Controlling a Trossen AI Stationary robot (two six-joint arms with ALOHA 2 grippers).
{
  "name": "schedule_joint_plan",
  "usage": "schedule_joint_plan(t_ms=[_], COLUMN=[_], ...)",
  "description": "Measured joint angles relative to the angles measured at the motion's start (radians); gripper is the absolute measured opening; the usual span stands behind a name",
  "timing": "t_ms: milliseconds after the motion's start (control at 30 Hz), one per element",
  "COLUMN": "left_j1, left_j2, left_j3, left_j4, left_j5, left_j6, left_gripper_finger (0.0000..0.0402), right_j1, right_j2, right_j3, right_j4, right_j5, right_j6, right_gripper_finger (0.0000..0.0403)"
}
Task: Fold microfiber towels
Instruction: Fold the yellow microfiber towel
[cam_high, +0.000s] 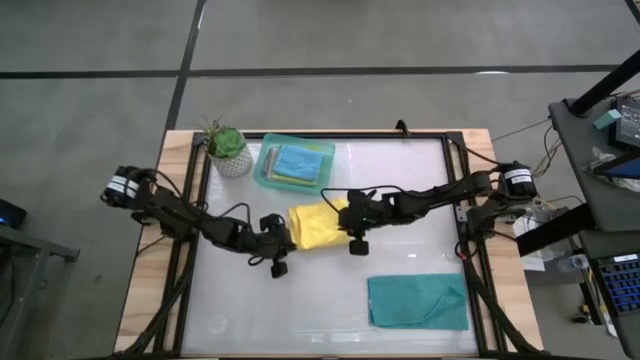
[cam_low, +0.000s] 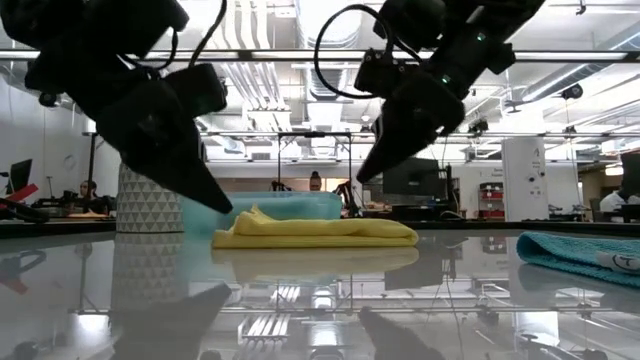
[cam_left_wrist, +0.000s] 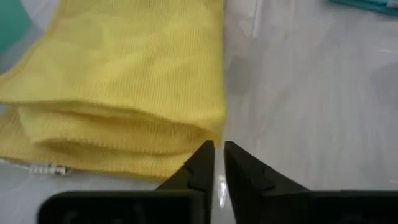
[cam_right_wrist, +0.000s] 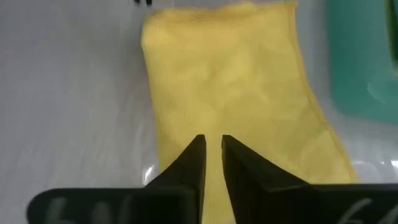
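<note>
Bright, even light from overhead, with heavy glare on your glossy table.

In your low view the ceiling strip lights (cam_low: 330, 55) burn bright and mirror across the table (cam_low: 320, 310), where you see the yellow towel (cam_low: 315, 232) doubled as a reflection; both arms read as dark backlit silhouettes, and the room behind is soft. Your high view is evenly lit, with faint shadows under the arms and a pale sheen on the table. In both wrist views the fingers (cam_left_wrist: 198, 167) look crisp, while the yellow weave blurs slightly farther off, and white glare streaks the surface.
</note>
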Motion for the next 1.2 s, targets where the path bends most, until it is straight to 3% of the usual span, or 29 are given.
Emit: schedule_joint_plan(t_ms=[300, 500, 667, 900, 1200], left_j1=[0.000, 0.001, 0.001, 0.010, 0.013], left_j2=[0.045, 0.096, 0.095, 0.094, 0.003], left_j3=[0.000, 0.000, 0.000, -0.001, 0.005], left_j4=[0.083, 0.123, 0.132, 0.129, 0.003], left_j5=[-0.060, -0.043, -0.036, -0.031, -0.078], left_j6=[-0.009, -0.033, -0.010, -0.002, 0.089], left_gripper_finger=[0.0132, 0.0160, 0.0127, 0.0016, 0.0003], right_j1=[0.000, 0.001, 0.000, 0.000, 0.000], right_j2=[0.000, 0.005, 0.007, 0.007, 0.007], right_j3=[-0.004, -0.009, -0.010, -0.010, -0.010], right_j4=[0.034, 0.035, 0.046, 0.056, 0.098], right_j5=[0.001, 0.003, 0.003, 0.004, 0.008], right_j6=[0.039, 0.054, 0.063, 0.079, 0.090], right_gripper_finger=[0.0098, 0.0112, 0.0110, 0.0107, 0.0107])
